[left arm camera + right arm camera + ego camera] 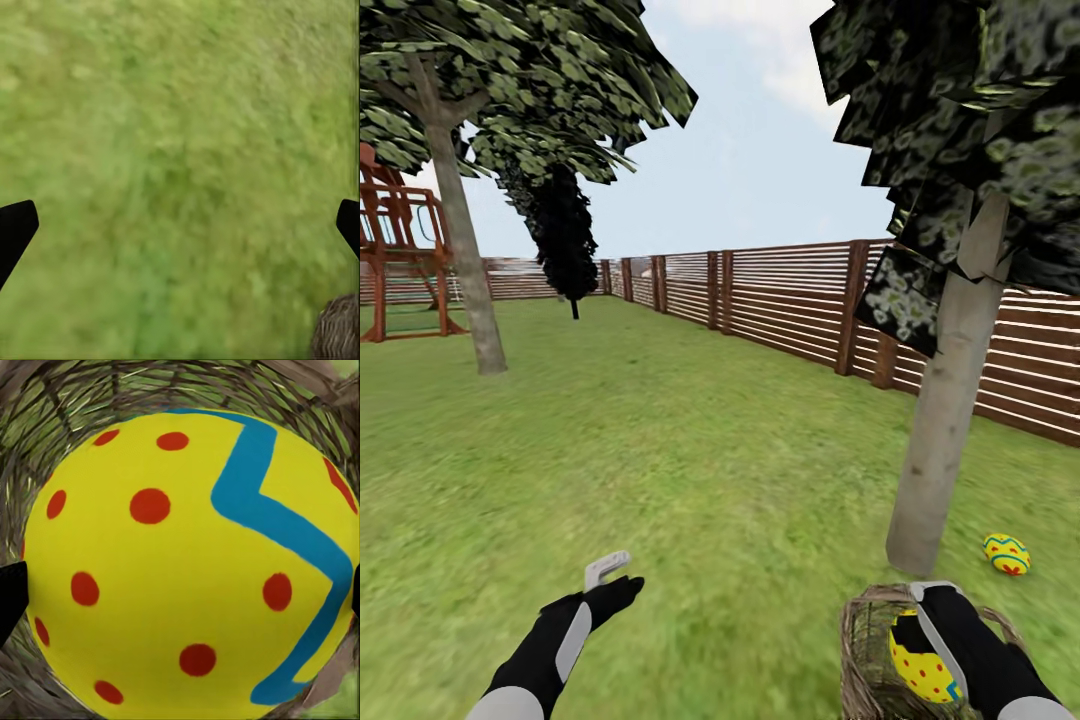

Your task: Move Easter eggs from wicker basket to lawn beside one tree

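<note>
The brown wicker basket (865, 655) stands on the lawn (690, 470) at the foot of the dark-crowned tree (945, 430). My right gripper (950, 625) reaches down into it, open, its fingertips (11, 592) on either side of a yellow Easter egg (180, 562) with red dots and a blue zigzag. That egg (915, 662) lies inside the basket. A second egg (1006, 553) lies on the grass just right of the trunk. A third egg is hidden. My left gripper (615, 582) hangs open over bare grass, left of the basket, whose edge (337, 334) shows in the left wrist view.
A dark slatted fence (790, 300) runs behind the tree. A taller tree with lighter leaves (465, 270), a black columnar tree (565, 240) and a wooden playset (400, 260) stand far off at the left. Open grass stretches ahead and to the left.
</note>
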{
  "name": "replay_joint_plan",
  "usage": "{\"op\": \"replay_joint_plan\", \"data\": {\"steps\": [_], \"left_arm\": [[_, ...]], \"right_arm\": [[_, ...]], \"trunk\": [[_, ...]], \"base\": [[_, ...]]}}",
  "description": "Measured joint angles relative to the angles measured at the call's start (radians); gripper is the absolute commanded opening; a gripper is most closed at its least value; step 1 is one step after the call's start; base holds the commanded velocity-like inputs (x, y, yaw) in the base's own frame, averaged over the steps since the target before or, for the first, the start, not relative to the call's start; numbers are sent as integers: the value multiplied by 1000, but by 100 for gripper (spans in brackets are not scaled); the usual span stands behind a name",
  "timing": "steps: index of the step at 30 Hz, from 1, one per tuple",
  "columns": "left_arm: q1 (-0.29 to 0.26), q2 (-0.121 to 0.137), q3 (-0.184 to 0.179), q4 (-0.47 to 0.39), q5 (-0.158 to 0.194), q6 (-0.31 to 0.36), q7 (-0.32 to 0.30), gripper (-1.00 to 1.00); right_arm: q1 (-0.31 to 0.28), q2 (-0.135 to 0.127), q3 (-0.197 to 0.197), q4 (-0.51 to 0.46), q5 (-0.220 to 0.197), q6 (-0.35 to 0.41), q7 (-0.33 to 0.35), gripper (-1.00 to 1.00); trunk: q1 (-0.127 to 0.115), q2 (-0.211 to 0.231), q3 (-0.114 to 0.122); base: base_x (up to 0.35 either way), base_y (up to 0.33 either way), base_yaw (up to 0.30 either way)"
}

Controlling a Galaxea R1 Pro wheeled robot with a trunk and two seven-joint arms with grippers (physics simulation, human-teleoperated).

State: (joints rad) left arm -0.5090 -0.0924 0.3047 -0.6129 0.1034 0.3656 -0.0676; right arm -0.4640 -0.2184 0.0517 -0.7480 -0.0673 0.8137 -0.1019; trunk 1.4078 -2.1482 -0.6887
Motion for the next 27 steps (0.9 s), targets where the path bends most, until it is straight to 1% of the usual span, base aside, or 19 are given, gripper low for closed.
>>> {"op": "replay_joint_plan", "data": {"steps": [7, 14, 21, 24, 27], "left_arm": [[0, -6, 0, -1, -5, 1, -2, 100], [0, -6, 0, 1, -4, 1, -2, 100], [0, -6, 1, 0, -6, 0, -2, 100], [0, -6, 0, 0, -6, 0, -2, 100], [0, -7, 0, 1, -6, 1, -2, 100]], "right_arm": [[0, 2, 0, 1, 1, -1, -3, -100], [0, 2, 0, 1, 1, 1, -2, -100], [0, 0, -2, 2, 2, 1, -3, -100], [0, 0, -21, 1, 2, 1, -4, -100], [0, -1, -27, 1, 1, 2, -4, -100]], "trunk": [[-27, 49, 23], [-54, 98, 52], [-81, 147, 79], [-92, 168, 90], [-104, 189, 101]], "base": [[130, 272, -55], [121, 137, -198], [13, 316, -127], [0, 335, -119], [0, 335, -108]]}}
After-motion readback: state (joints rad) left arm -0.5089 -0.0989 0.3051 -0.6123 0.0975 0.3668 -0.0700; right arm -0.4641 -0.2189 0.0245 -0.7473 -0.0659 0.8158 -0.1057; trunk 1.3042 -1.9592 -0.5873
